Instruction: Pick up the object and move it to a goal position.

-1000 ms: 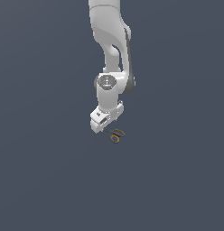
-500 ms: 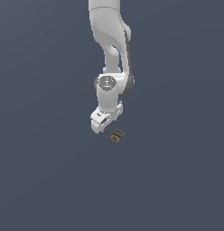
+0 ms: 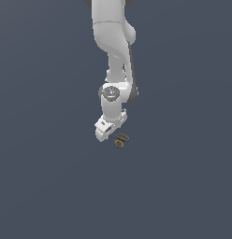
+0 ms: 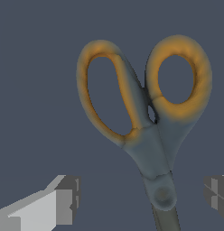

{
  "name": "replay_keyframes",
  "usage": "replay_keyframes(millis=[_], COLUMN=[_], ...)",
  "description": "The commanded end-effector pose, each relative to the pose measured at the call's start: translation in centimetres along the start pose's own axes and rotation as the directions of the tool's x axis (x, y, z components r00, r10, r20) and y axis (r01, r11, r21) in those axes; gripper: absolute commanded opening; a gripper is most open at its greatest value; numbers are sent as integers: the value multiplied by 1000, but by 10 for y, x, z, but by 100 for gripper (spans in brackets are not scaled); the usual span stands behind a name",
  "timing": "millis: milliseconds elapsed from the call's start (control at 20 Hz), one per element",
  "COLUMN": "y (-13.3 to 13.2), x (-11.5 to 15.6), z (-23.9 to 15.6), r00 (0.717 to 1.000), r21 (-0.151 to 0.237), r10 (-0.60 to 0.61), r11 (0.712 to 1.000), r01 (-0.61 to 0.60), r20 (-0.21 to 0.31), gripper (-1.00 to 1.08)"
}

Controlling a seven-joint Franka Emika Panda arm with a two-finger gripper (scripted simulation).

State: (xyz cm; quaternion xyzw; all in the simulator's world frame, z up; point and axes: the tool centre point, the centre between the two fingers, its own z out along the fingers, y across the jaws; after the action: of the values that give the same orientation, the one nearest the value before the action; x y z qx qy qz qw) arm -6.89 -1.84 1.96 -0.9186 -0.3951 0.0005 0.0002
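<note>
The object is a tiny pair of scissors (image 3: 121, 140) with two orange ring handles, lying flat on the dark grey floor just to the exterior view's right of the white gripper (image 3: 108, 131). In the wrist view the scissors (image 4: 150, 149) fill the picture, showing grey-blue shanks, a round pivot and dark blades running out of frame. The gripper (image 4: 142, 198) is open. One finger (image 4: 59, 205) and the other finger (image 4: 215, 193) stand wide apart on either side of the pivot, with a gap between each finger and the scissors. The blade tips are hidden.
A plain dark grey floor (image 3: 52, 186) spreads on all sides. The white arm (image 3: 113, 56) rises above the gripper to the frame's top edge.
</note>
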Motion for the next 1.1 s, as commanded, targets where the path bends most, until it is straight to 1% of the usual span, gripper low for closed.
replay_keyframes(millis=[0, 200, 250, 800, 1050], y=[0, 1, 1, -2, 8], x=[0, 0, 0, 3, -2], z=[8, 12, 12, 10, 1], r00=[1000, 1000, 1000, 1000, 1000], r21=[-1, -1, -1, -1, -1], r10=[-1, -1, -1, -7, -7], r11=[1000, 1000, 1000, 1000, 1000], r01=[1, 1, 1, 7, 7], r20=[-1, -1, -1, -3, -3], gripper=[100, 100, -100, -100, -100])
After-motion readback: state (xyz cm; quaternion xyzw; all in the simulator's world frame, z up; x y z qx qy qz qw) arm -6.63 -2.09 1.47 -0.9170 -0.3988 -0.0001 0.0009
